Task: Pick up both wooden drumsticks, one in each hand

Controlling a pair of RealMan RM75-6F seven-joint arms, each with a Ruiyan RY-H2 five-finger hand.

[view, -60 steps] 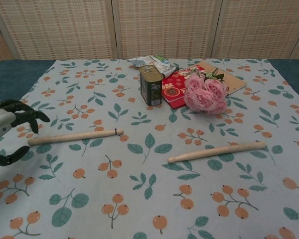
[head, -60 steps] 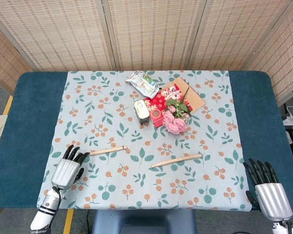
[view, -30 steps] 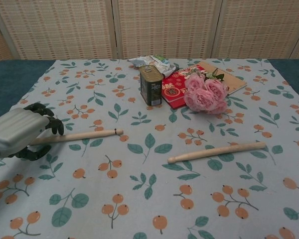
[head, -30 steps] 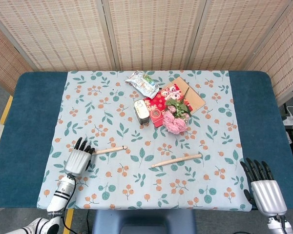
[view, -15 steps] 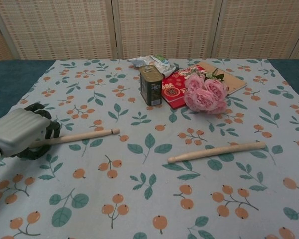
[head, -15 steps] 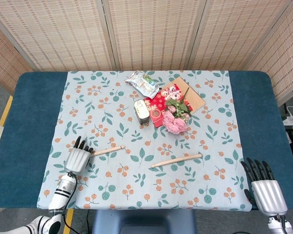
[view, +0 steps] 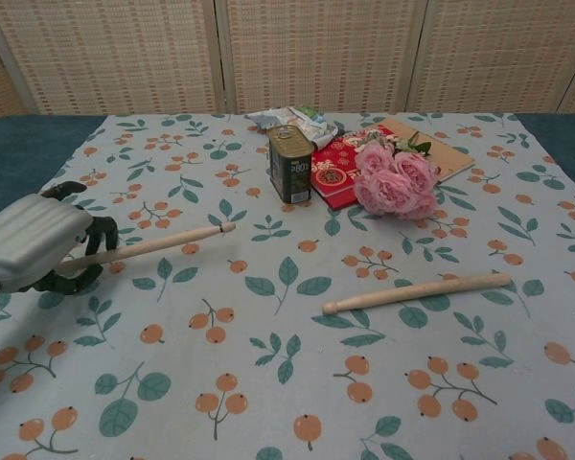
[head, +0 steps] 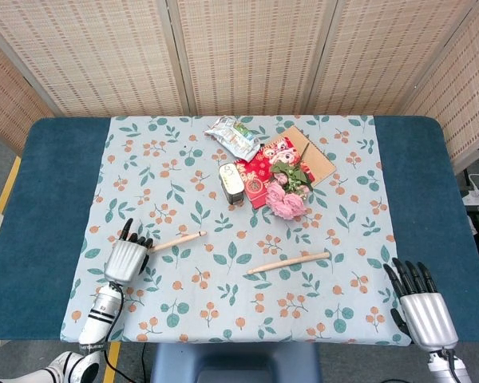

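Left hand (view: 29, 240) wrapped round one drumstick (view: 158, 242), tip tilted up off the cloth (head: 184, 199) — right hand (head: 420, 305) empty, fingers spread, near the other stick (head: 289, 262).

Staged tabletop booth: woven screens (head: 247, 56), tablecloth (head: 343, 239)

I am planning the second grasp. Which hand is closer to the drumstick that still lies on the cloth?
The right hand: it hovers open near the table's right corner, beside the lying drumstick. The left hand grips the other drumstick, farther away.
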